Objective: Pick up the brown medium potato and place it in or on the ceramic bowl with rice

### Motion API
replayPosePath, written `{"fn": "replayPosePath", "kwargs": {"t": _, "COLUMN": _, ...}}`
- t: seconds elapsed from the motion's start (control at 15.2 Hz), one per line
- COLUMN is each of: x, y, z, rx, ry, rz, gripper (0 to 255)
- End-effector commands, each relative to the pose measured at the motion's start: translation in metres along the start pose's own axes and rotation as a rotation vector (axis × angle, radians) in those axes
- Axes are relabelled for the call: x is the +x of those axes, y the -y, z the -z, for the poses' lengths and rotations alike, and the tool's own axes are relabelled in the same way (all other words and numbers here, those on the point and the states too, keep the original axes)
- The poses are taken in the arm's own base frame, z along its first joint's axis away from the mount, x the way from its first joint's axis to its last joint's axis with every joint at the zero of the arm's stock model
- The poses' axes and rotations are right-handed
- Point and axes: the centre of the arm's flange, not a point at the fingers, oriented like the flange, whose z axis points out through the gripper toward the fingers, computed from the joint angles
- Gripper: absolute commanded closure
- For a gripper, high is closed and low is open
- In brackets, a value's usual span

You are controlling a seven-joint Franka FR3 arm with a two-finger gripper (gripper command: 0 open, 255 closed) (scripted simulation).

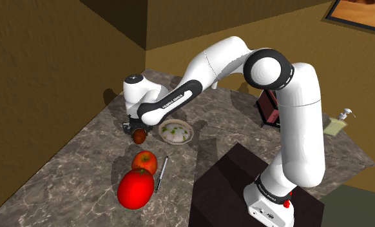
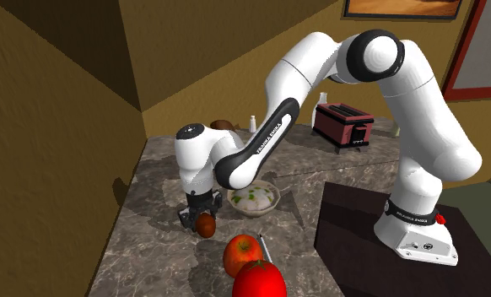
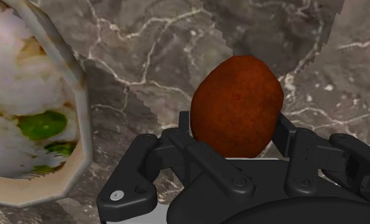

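Reddish-brown potato [image 3: 236, 105], black claw [image 3: 234, 128], grey white-veined counter [image 3: 152, 44]

Grey marbled counter [image 1: 70, 161] set in a corner, mustard walls [image 1: 38, 58] rising behind the counter, dark brown robot stand beside it, framed picture [image 1: 363, 16] high on the wall, red toaster [image 2: 343, 122] at the counter's back edge.

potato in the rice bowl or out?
Out. The potato is clasped in the gripper over the counter, beside the bowl, not inside it.
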Motion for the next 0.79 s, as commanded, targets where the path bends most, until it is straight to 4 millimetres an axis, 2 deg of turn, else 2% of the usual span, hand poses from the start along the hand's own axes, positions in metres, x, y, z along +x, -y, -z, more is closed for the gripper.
{"fn": "replayPosePath", "kwargs": {"t": 0.0, "x": 0.0, "y": 0.0, "z": 0.0, "rx": 0.0, "ry": 0.0, "rz": 0.0, "gripper": 255}}
{"fn": "replayPosePath", "kwargs": {"t": 0.07, "x": 0.0, "y": 0.0, "z": 0.0, "rx": 0.0, "ry": 0.0, "rz": 0.0, "gripper": 255}}
{"fn": "replayPosePath", "kwargs": {"t": 0.73, "x": 0.006, "y": -0.004, "z": 0.052, "rx": 0.0, "ry": 0.0, "rz": 0.0, "gripper": 255}}
